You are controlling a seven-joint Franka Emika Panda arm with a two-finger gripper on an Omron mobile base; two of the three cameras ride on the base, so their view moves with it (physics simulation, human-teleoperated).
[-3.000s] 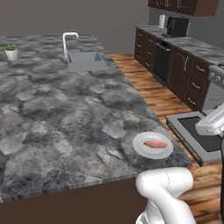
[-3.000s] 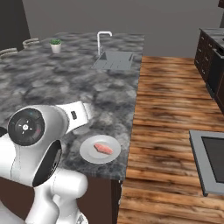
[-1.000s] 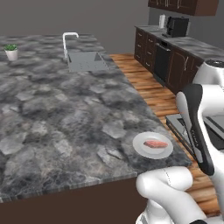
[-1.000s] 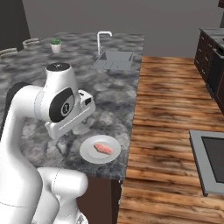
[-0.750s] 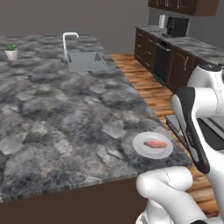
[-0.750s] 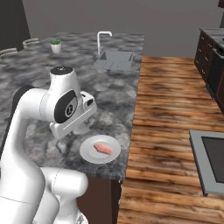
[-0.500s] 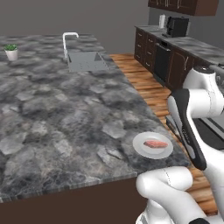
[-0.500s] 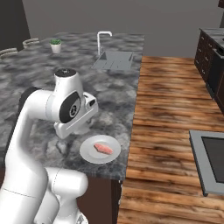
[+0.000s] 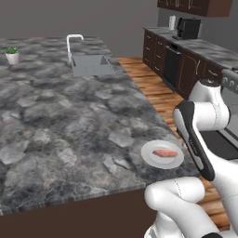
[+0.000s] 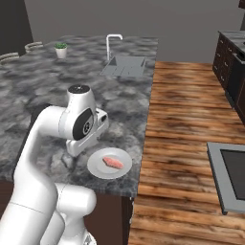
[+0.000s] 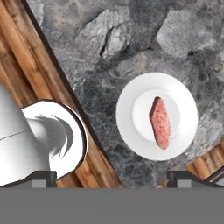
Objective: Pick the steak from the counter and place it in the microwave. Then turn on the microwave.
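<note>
A small pinkish-red slab of raw steak (image 11: 161, 122) lies on a round white plate (image 11: 131, 140) near the right-hand near corner of the dark grey mottled stone bench (image 9: 69, 121). The white arm's jaws appear spread wide and empty above the plate, well apart from the meat, though only their dark tips are seen.
</note>
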